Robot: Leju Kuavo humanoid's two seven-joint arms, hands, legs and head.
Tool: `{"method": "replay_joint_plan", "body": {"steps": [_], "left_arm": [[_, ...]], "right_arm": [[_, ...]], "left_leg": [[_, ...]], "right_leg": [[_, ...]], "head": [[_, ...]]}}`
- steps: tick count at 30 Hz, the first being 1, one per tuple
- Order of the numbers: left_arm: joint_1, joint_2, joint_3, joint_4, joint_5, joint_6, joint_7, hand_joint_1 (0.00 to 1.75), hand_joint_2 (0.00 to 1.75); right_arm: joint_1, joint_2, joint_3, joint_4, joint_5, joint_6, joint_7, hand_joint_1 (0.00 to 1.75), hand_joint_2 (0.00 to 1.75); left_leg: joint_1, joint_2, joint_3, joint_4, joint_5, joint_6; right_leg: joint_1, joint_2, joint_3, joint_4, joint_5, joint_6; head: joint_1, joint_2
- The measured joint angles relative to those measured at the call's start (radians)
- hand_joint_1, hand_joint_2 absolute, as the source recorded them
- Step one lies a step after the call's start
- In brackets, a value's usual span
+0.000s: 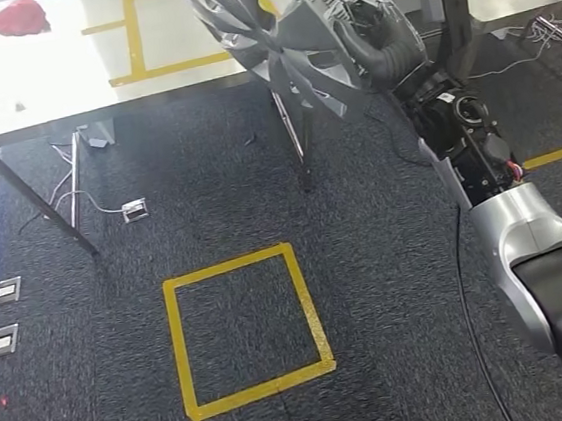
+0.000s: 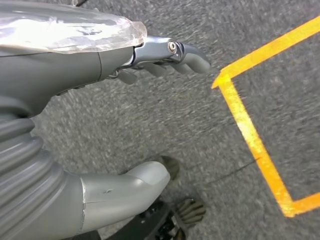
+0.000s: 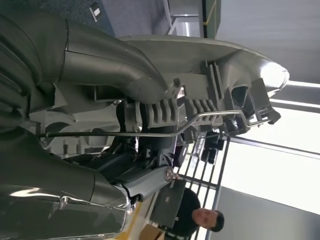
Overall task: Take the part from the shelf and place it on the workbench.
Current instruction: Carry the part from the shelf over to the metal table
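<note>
The right hand (image 1: 385, 44) carries the part (image 1: 283, 39), a grey ribbed plastic piece with slats, held out in the air ahead of the robot above the near edge of the surface (image 1: 36, 75). It has not been set down. The part is wide and is gripped at one end, so I judge that its weight could twist it in the grasp, or that a slat could catch the edge of the surface as it comes down and be knocked loose. In the right wrist view the thumb and fingers (image 3: 151, 175) clamp on the part's ribbed back, beside a thin metal rod (image 3: 151, 132). The left hand (image 2: 113, 60) hangs over the carpet (image 2: 170, 125) near a yellow tape square (image 2: 256, 145), fingers straight and apart, holding nothing. A person (image 3: 196, 215) stands beyond the part.
</note>
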Motion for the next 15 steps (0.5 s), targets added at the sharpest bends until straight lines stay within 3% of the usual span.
{"method": "replay_joint_plan", "body": {"steps": [3,4,6,7,8,9,11,12,13,15], "left_arm": [[0.0,0.0,0.001,0.0,0.0,0.0,0.0,0.0,1.75],[-0.002,0.0,0.001,0.0,0.0,0.0,0.0,0.0,1.75],[-0.004,-0.001,0.001,0.0,0.0,0.0,0.0,0.0,1.75],[-0.002,-0.002,0.001,0.0,0.0,0.0,0.0,0.0,1.75],[-0.001,-0.002,0.001,0.0,0.0,0.0,0.0,0.0,1.75],[0.0,-0.003,0.001,0.0,0.0,0.0,0.0,0.0,1.75],[-0.001,-0.002,0.001,0.0,0.0,0.0,0.0,0.0,1.75],[-0.001,0.0,0.001,0.0,0.0,0.0,0.0,0.0,1.75],[-0.002,0.002,0.001,0.0,0.0,0.0,0.0,0.0,1.75],[-0.003,0.005,0.001,0.0,0.0,0.0,0.0,0.0,1.75]], "right_arm": [[-0.002,0.0,0.0,0.0,0.0,0.0,0.0,1.75,1.75],[-0.002,0.0,0.0,0.0,0.0,0.0,0.0,1.75,1.75],[-0.001,0.0,0.0,0.0,0.0,0.0,0.0,1.75,1.75],[0.001,0.0,0.001,0.0,0.0,0.0,-0.002,1.75,1.75],[0.004,0.0,0.001,0.001,0.0,0.001,-0.003,1.75,1.75],[0.006,0.0,0.002,0.003,0.0,0.001,-0.004,1.75,1.75],[0.008,0.0,0.002,0.005,0.0,0.003,-0.007,1.75,1.75],[0.007,0.0,0.002,0.005,0.0,0.004,-0.008,1.75,1.75],[0.006,0.0,0.002,0.005,0.0,0.005,-0.01,1.75,1.75],[0.005,0.0,0.002,0.005,0.0,0.005,-0.011,1.75,1.75]], "left_leg": [[0.002,0.004,-0.024,0.046,-0.024,-0.012],[0.004,0.006,-0.05,0.096,-0.045,-0.018],[0.007,0.009,-0.132,0.236,-0.089,-0.028],[0.008,0.009,-0.169,0.289,-0.097,-0.03],[0.008,0.009,-0.192,0.31,-0.087,-0.028],[0.006,0.009,-0.194,0.291,-0.057,-0.023],[-0.002,0.008,-0.154,0.156,0.038,-0.001],[-0.007,0.009,-0.126,0.089,0.07,0.012],[-0.012,0.009,-0.105,0.037,0.087,0.022],[-0.017,0.011,-0.082,-0.002,0.08,0.03]], "right_leg": [[-0.005,0.002,0.005,-0.005,-0.01,-0.019],[-0.007,0.002,0.009,-0.005,-0.013,-0.024],[-0.006,0.0,0.015,-0.006,-0.02,-0.032],[-0.005,0.0,0.02,-0.006,-0.025,-0.034],[-0.004,0.001,0.026,-0.006,-0.03,-0.035],[-0.002,0.002,0.035,-0.006,-0.036,-0.035],[0.001,0.004,0.055,-0.008,-0.05,-0.035],[0.005,0.004,0.062,-0.01,-0.056,-0.033],[0.006,0.005,0.068,-0.014,-0.061,-0.03],[0.007,0.005,0.079,-0.02,-0.062,-0.02]], "head": [[-0.009,0.0],[-0.011,0.0],[-0.018,0.0],[-0.018,0.0],[-0.019,0.0],[-0.019,0.0],[-0.021,0.0],[-0.021,0.0],[-0.021,0.0],[-0.02,0.0]]}}
